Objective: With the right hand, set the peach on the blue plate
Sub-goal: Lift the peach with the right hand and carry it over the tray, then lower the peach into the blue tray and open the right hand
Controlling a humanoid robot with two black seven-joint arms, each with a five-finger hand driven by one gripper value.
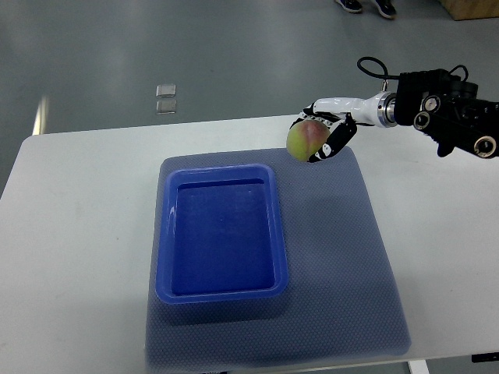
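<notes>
A green and pink peach [303, 140] is held in my right hand [321, 139], whose fingers are curled around it. The hand holds it just above the far right corner of the blue-grey mat [343, 257], a little beyond and to the right of the blue plate. The blue plate [221, 231] is a rectangular tray with raised walls and lies empty on the left part of the mat. My right arm [437, 117] comes in from the right edge. My left arm is out of view.
The mat lies on a white table [78, 234] whose far edge runs behind the hand. Grey floor lies beyond, with two small clear squares [165, 99] on it. A person's shoes [366, 6] show at the top edge.
</notes>
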